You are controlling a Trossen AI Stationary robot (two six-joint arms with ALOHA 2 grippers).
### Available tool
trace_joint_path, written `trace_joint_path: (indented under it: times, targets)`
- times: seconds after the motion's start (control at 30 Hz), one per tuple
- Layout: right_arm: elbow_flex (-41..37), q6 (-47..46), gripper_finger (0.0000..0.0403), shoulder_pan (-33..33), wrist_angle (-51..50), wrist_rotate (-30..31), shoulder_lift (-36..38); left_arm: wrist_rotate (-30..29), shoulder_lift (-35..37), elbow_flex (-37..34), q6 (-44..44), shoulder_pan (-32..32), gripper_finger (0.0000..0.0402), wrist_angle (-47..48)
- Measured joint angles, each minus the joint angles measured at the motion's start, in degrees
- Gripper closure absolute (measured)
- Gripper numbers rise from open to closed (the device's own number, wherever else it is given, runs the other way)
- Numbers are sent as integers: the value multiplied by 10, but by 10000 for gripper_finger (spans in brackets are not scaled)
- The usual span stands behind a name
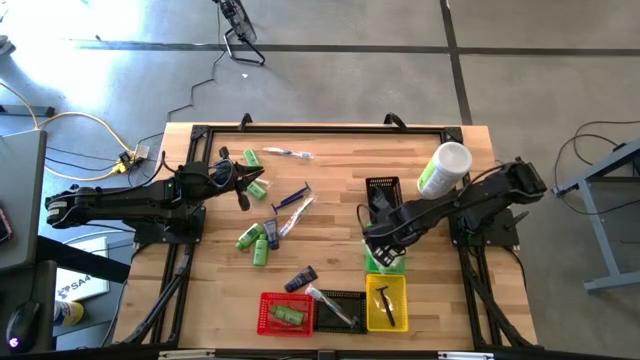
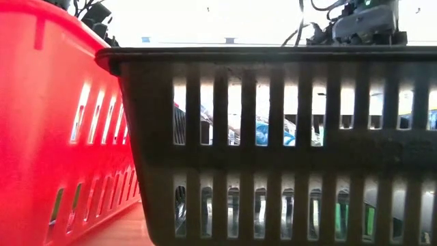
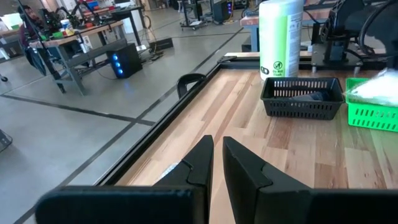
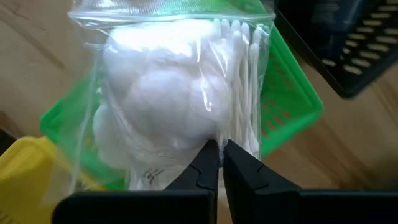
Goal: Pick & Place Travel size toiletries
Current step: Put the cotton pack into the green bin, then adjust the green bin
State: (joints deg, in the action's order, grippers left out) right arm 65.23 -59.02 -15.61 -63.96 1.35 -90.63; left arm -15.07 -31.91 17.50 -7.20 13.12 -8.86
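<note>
Clamped on the lower edge of a clear zip bag of white cotton balls and cotton swabs [image 4: 180,106], my right gripper [image 4: 216,163] hangs over the small green mesh basket [image 4: 292,106]. From overhead I see that gripper [image 1: 385,240] just above that green basket [image 1: 384,262], with the yellow mesh basket [image 1: 386,303] next along the row and the black mesh basket [image 1: 383,190] on the other side.

My left gripper [image 1: 240,186] waits above the wooden table [image 1: 330,180], its fingers [image 3: 239,171] nearly together with nothing between them. Most of the other toiletries lie loose near it: small green bottles [image 1: 258,243], a dark navy tube [image 1: 300,279], clear-wrapped toothbrushes [image 1: 290,152]. One green bottle [image 1: 288,315] already sits in the red mesh basket [image 1: 270,320].

My worry is the grip itself. I only have a pinch of thin film, and the bulk of the bag sits ahead of the jaws, so it could slide out or swing if I move briskly. The bag also looks about as wide as the green basket; if I let go off-centre, I judge it may catch on the rim and flop onto the yellow one or the table. The tall white-and-green canister [image 1: 443,170] stands close to the right arm, so a wide swing could tip it.
</note>
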Motion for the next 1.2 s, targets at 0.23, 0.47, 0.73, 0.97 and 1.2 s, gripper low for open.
trace_joint_path:
  times: [0.23, 0.47, 0.73, 0.97, 1.2]
  targets:
    - [-54, 5, 399, 11, 54, -12, 0, 0, 0, 0, 0, 0, 371, 0]
    - [-71, 8, 399, 12, 51, 11, 0, 0, 0, 0, 1, 0, 371, 0]
    - [-71, 39, 370, 12, 49, 30, 0, 0, 0, 0, 1, 0, 371, 0]
    - [-71, 67, 346, 12, 40, 27, 0, 0, 0, 0, 0, 0, 371, 0]
    - [-31, 87, 344, 12, -2, 28, 0, 0, 0, 0, 0, 0, 371, 0]
